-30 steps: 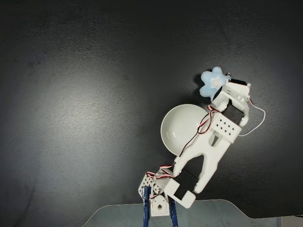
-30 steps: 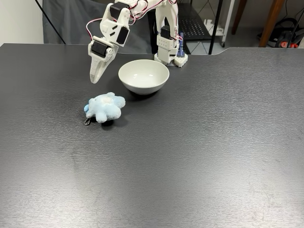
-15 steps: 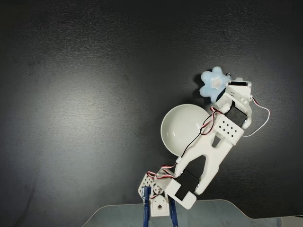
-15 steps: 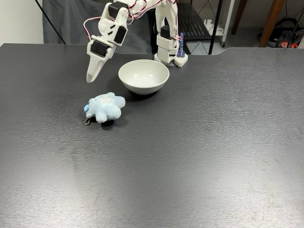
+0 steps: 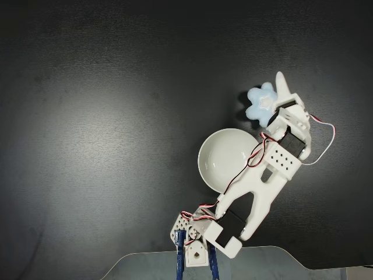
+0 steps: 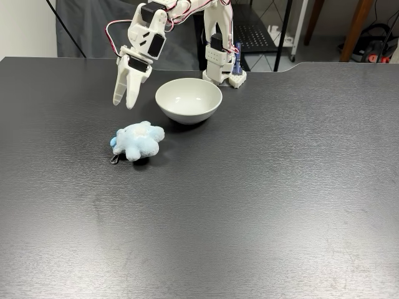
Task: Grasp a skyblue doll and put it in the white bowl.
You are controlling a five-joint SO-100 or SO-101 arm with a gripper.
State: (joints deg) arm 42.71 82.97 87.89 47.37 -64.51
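The skyblue doll (image 6: 138,141) lies on the black table (image 6: 262,205), just beside the white bowl (image 6: 188,99) and to its left in the front fixed view; a small metal clip (image 6: 115,159) sticks out at its edge. The gripper (image 6: 122,101) hangs above the doll with its two fingers wide apart, holding nothing. Red and white wires (image 5: 320,144) loop beside the arm. No writing is readable.

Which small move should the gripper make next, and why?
Probably lower forward onto the skyblue doll. The gripper hangs open above the table just behind it, the doll lies untouched beside the empty white bowl.
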